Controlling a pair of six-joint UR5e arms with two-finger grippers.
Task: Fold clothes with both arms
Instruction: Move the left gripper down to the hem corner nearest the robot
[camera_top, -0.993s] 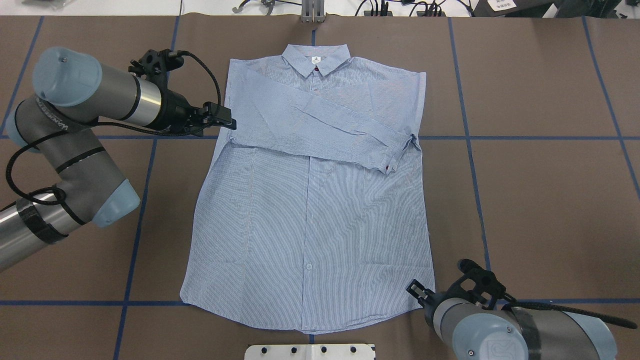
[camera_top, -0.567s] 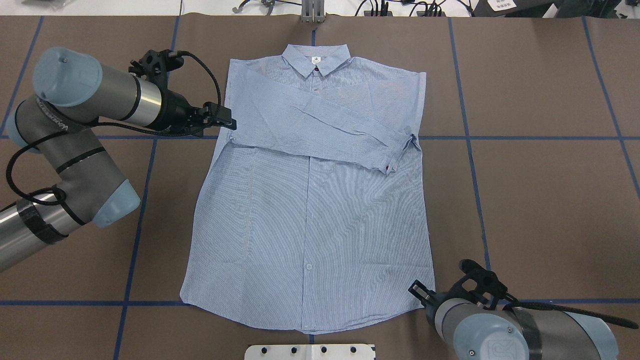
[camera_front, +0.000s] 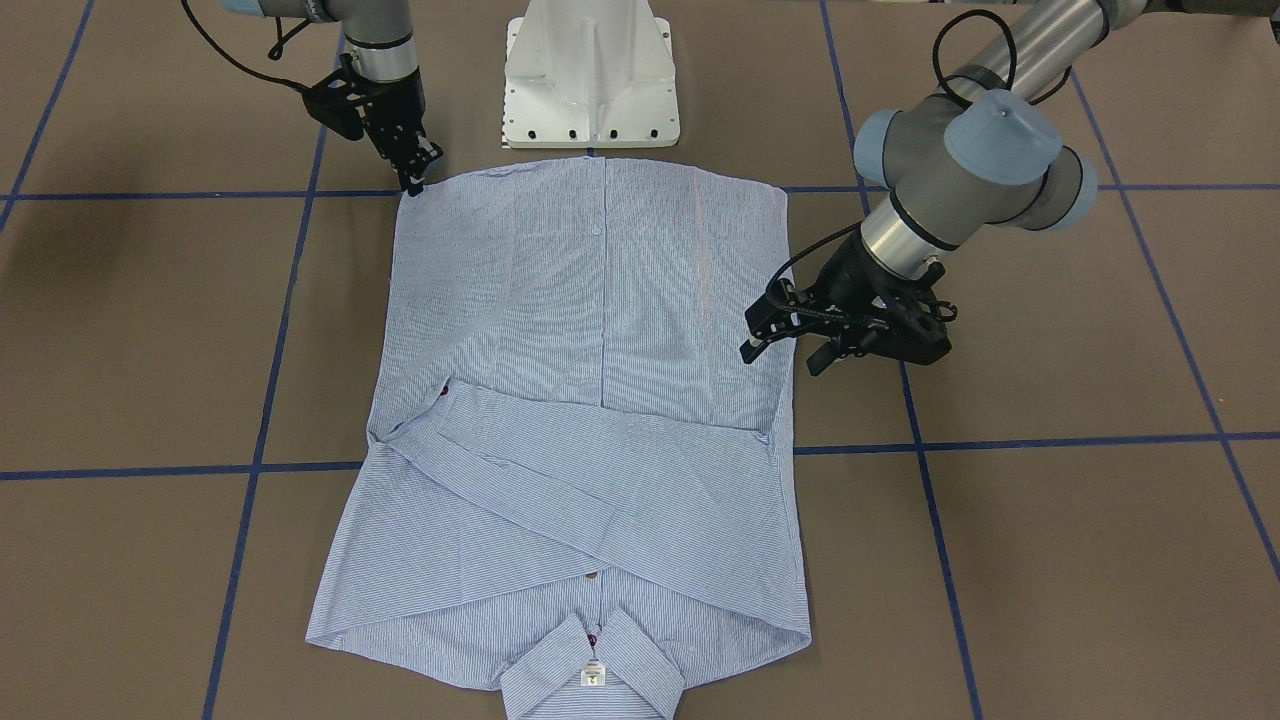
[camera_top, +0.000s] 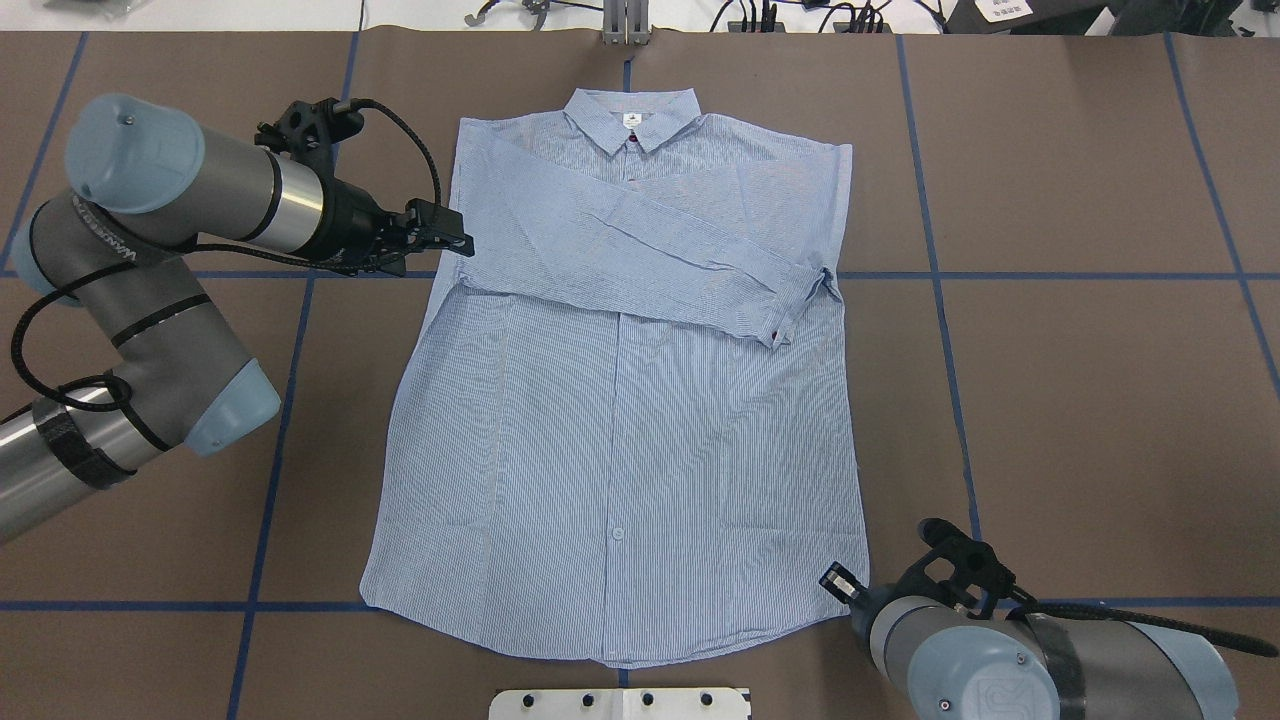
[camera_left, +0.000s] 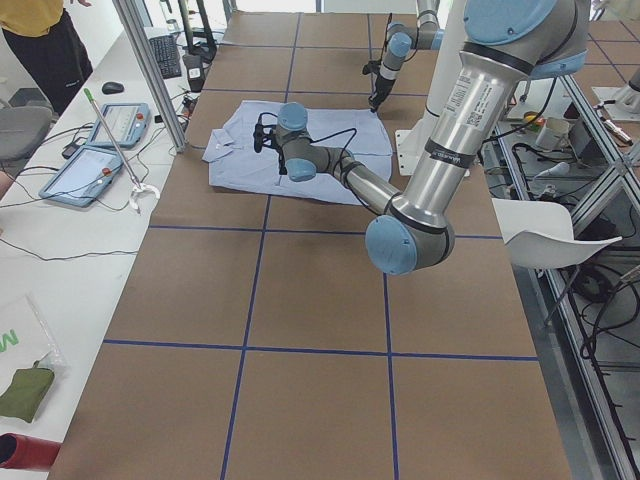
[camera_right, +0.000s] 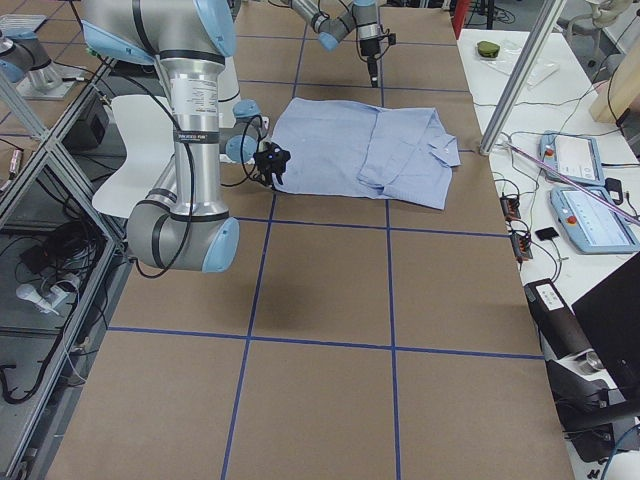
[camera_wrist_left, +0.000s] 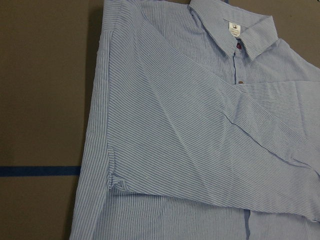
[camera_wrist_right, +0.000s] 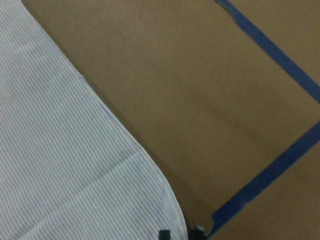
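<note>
One light-blue striped shirt (camera_top: 620, 430) lies flat, front up, on the brown table (camera_top: 1080, 400), with its collar (camera_top: 632, 118) on the side away from the robot and its hem toward it. A sleeve (camera_top: 660, 262) is laid slantwise across the chest, its cuff (camera_top: 790, 322) ending near the opposite side, and the other sleeve seems to be tucked beneath it. The left hand (camera_front: 782, 352) hovers at the shirt's side edge, about where that sleeve folds over; its fingers look spread and it holds nothing. The right hand (camera_front: 420, 172) is down at the hem corner (camera_wrist_right: 167, 205) on the other side. Its wrist view shows two dark fingertips (camera_wrist_right: 162, 233) a little apart, with the rounded corner between them, not yet pinching the cloth as far as I can tell. The fabric looks thin, light and limp, so it will likely sag and crease wherever it is unsupported, and may slide on the smooth table covering rather than stay put. The collar and the buttoned front band are probably the only firmer parts. The best places to take hold seem to be the corners and side edges, where a finger can slip under a single layer. At the sleeve fold a pinch would gather two layers and could drag the sleeve out of place. Lifting with both hands at an even height should keep the fold line straight.
</note>
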